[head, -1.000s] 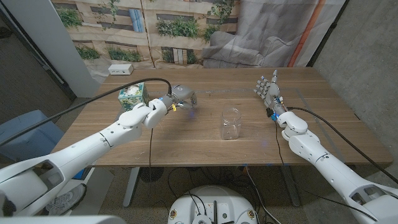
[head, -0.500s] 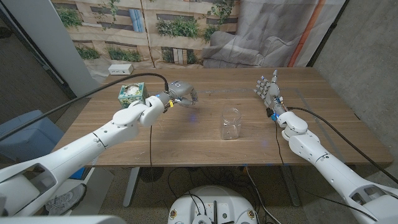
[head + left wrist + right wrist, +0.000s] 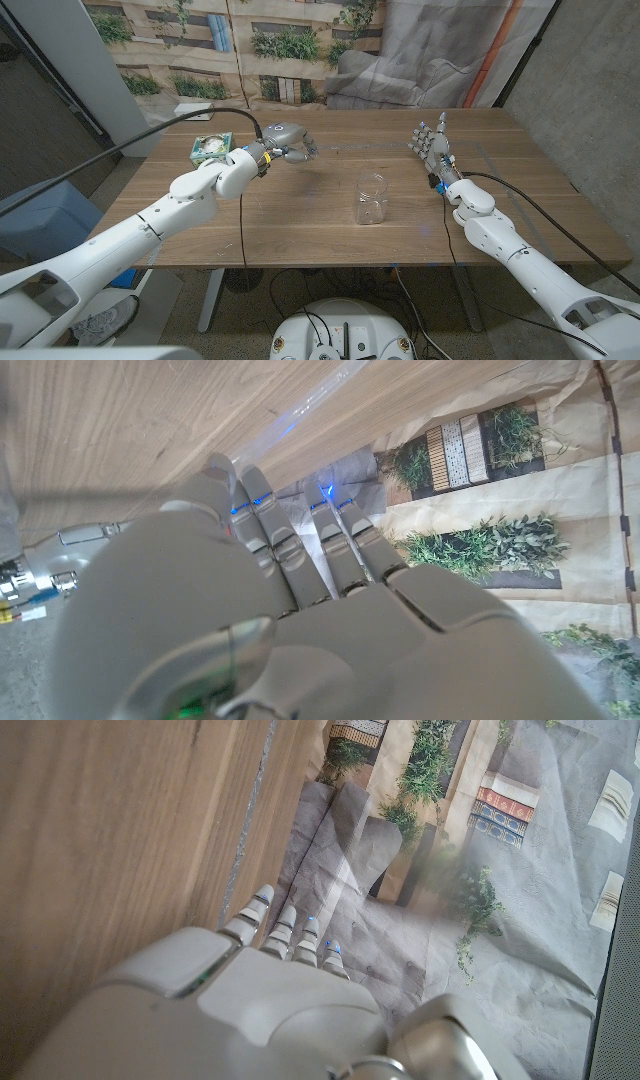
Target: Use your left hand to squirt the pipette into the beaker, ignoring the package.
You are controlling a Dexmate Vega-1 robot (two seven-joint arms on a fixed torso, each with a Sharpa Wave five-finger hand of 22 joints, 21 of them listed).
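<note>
On wooden table (image 3: 300,215), clear cylindrical beaker (image 3: 371,197)

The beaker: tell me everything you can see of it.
The beaker is a small, clear, colourless vessel, glass or plastic by its look, standing upright on the wooden table near its middle. Faint markings show on its wall, too small to read. Whether it holds anything cannot be told. Nothing touches it: the left hand is off to one side, the right hand to the other.

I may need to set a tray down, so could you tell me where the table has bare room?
Bare wood lies between the beaker and the right hand, and along the near edge of the table. The far left corner is crowded: package and left hand.
</note>
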